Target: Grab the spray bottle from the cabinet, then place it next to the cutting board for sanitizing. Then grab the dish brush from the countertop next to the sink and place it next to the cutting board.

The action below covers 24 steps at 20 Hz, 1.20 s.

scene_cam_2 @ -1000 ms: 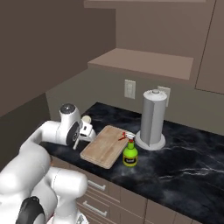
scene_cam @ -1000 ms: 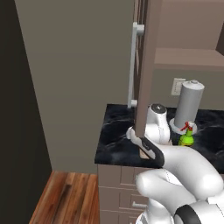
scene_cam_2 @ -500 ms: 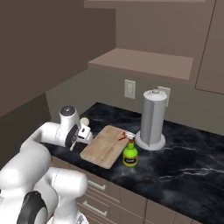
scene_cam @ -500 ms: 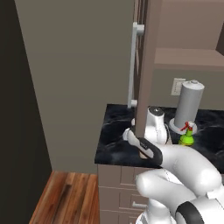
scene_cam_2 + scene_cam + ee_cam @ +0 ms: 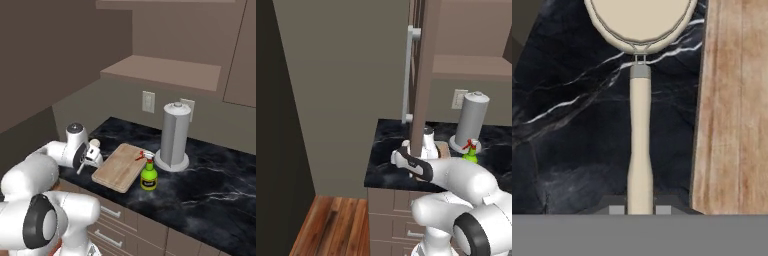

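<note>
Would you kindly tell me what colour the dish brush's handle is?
Cream-white; the dish brush shows best in the hand view.

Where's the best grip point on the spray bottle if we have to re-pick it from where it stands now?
Take the spray bottle by its green body, below the red-and-white trigger, which looks too irregular for flat fingers. It stands upright on the countertop. Probably come from its open front-right side: the cutting board lies to its left and the paper-towel cylinder stands close behind.

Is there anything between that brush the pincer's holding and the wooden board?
No. In the hand view only bare black countertop separates the dish brush from the cutting board.
</note>
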Motion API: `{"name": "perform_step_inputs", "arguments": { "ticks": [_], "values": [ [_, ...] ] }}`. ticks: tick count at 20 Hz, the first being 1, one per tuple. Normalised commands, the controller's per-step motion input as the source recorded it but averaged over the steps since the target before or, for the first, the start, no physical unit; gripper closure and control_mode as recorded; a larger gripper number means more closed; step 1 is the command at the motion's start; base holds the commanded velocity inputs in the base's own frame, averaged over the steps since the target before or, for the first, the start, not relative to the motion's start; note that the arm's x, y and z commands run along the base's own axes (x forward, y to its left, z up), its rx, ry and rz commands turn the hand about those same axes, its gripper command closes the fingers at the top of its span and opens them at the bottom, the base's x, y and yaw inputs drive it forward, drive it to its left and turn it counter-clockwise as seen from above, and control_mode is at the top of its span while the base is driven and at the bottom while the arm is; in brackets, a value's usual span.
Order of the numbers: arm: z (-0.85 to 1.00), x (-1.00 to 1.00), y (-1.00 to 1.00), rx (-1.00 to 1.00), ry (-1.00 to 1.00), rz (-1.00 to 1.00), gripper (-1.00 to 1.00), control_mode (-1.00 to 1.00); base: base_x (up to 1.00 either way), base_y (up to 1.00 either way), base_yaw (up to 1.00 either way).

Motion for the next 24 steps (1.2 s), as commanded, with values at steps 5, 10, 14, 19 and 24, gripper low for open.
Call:
{"name": "perform_step_inputs", "arguments": {
  "ticks": [5,10,14,19,24],
  "values": [
    [-0.42,0.11,0.02,0.01,0.1,0.0,1.0,-1.0,0.0,0.0,0.0],
    [-0.32,0.02,0.0,0.0,0.04,0.0,1.0,-1.0,0.0,0.0,0.0],
    [-0.32,0.01,0.0,0.0,0.01,0.0,1.0,-1.0,0.0,0.0,0.0],
    [-0.26,0.08,0.01,0.0,0.0,0.0,1.0,-1.0,0.0,0.0,0.0],
    [-0.09,0.13,0.02,0.0,0.0,0.0,1.0,-1.0,0.0,0.0,0.0]
  ]
}}
